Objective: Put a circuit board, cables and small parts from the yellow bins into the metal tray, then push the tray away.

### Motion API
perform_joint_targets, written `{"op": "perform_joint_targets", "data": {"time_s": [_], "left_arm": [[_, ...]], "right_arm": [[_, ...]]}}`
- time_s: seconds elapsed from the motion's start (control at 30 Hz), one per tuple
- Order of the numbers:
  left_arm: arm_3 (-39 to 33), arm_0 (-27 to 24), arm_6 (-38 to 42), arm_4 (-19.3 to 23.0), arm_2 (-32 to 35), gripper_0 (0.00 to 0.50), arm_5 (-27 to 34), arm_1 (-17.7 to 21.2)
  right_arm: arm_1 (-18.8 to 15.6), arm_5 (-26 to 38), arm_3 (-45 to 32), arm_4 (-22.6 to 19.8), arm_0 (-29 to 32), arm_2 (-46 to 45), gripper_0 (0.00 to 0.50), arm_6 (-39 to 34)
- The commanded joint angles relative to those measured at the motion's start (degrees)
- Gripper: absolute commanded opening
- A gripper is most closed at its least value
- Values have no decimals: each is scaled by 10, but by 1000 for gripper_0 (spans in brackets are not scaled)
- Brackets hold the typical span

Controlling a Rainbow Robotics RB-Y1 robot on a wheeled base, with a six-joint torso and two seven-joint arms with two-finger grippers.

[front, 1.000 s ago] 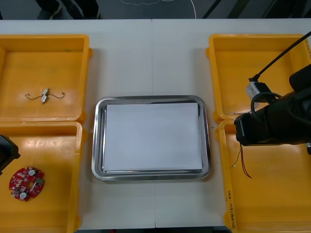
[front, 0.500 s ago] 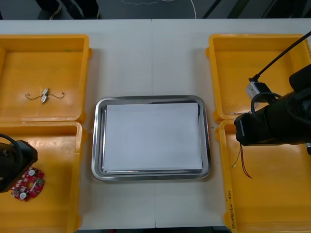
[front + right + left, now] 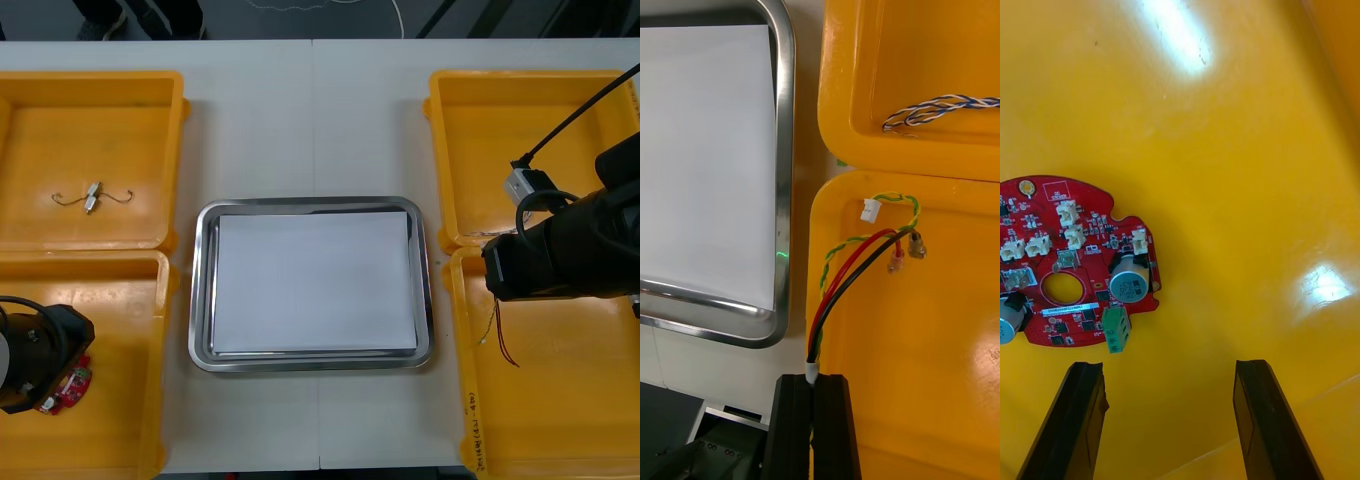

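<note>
Four yellow plastic bins [image 3: 90, 76] flank one white-lined metal tray [image 3: 200, 290] at the bench centre. Left gripper [image 3: 1169, 367]: jaws wide, just beside the one round red circuit board [image 3: 1097, 225] in the near-left corner bin. Right gripper [image 3: 816, 382]: jaws closed on one red, black and yellow-green cable [image 3: 857, 262] at the near-right corner bin.

A light table [image 3: 310, 120] spreads across the front view, pale and plain. A thin seam [image 3: 313, 110] runs down its middle from the far edge toward the near one. Beyond the far edge lies a dark floor [image 3: 250, 20], and a thin white cord [image 3: 399, 20] curls over it.
</note>
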Motion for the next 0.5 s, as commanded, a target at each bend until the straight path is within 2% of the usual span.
{"op": "perform_joint_targets", "data": {"time_s": [0.03, 0.5], "left_arm": [[-3, 28, 46, -9, -17, 500, -18, -6], [39, 30, 41, -8, -25, 500, -48, -6]], "right_arm": [[-4, 3, -3, 0, -5, 5, 0, 17], [-4, 3, -3, 7, -4, 5, 0, 19]]}}
